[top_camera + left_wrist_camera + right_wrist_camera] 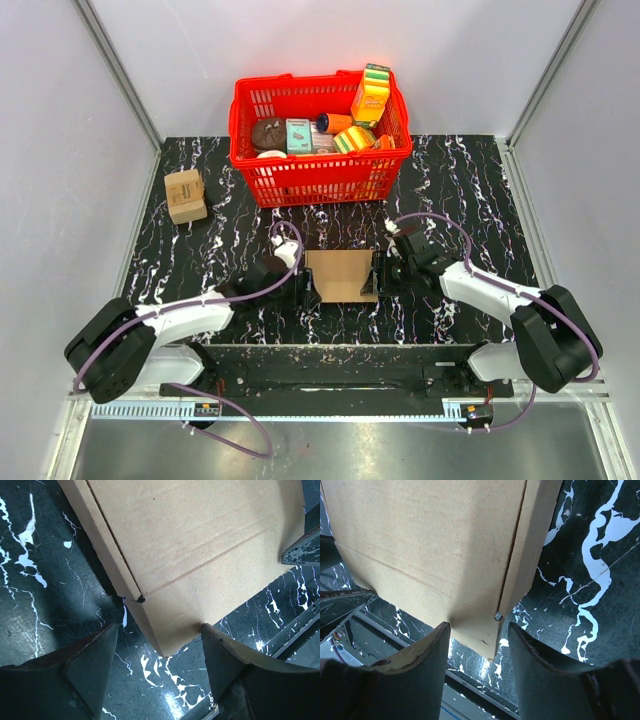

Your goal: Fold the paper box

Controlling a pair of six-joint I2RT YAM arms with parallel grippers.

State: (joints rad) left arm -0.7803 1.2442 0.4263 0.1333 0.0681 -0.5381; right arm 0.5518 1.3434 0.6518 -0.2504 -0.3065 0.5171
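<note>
At the near middle of the desk [470,200], facing the flat paper box [340,272] from both ends of its wider, arm-to-arm span, equally close, with left pincer [159,630] and right pincer [479,626] each spread apart astride a near corner, clamped on nothing yet.

Nothing legible appears in any of the three views. In the top view, the colourful packages [370,95] in the red basket [320,182] at upper centre carry printing — too small to make out. The small tan box [186,195] at the left edge of the mat bears dark marks, equally unreadable. The paper box [340,275] shows plain brown faces in both wrist views.
</note>
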